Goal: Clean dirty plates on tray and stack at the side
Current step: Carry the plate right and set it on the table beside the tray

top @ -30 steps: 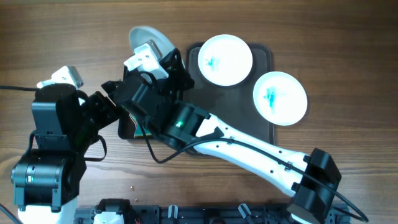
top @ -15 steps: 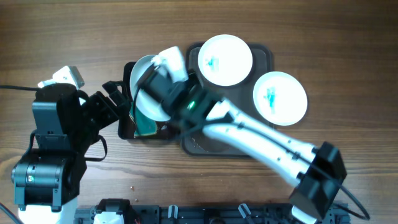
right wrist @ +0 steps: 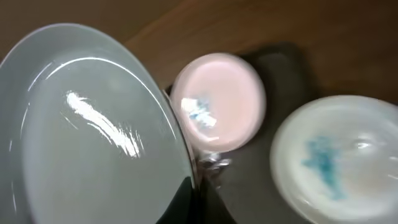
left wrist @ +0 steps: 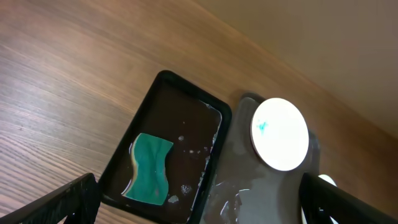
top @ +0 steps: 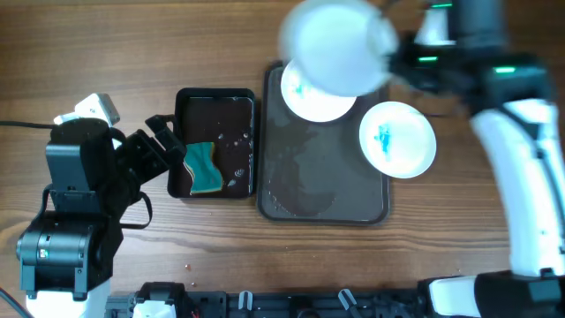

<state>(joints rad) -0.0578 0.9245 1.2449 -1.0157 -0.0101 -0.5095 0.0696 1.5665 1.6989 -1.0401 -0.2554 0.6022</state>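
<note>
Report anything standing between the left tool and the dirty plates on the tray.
The black tray holding the teal sponge lies between the left tool and both smeared plates on the brown tray.

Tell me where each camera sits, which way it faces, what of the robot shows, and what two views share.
Overhead: above the table, facing straight down on the brown tray, sponge tray, the left arm and right arm.
Left wrist: on the left arm, angled across the sponge toward one smeared plate; its open fingers frame the bottom corners.
Right wrist: raised, looking down past the lifted plate it holds; a finger sliver shows.
Shared: both wrist views show that smeared plate.
</note>
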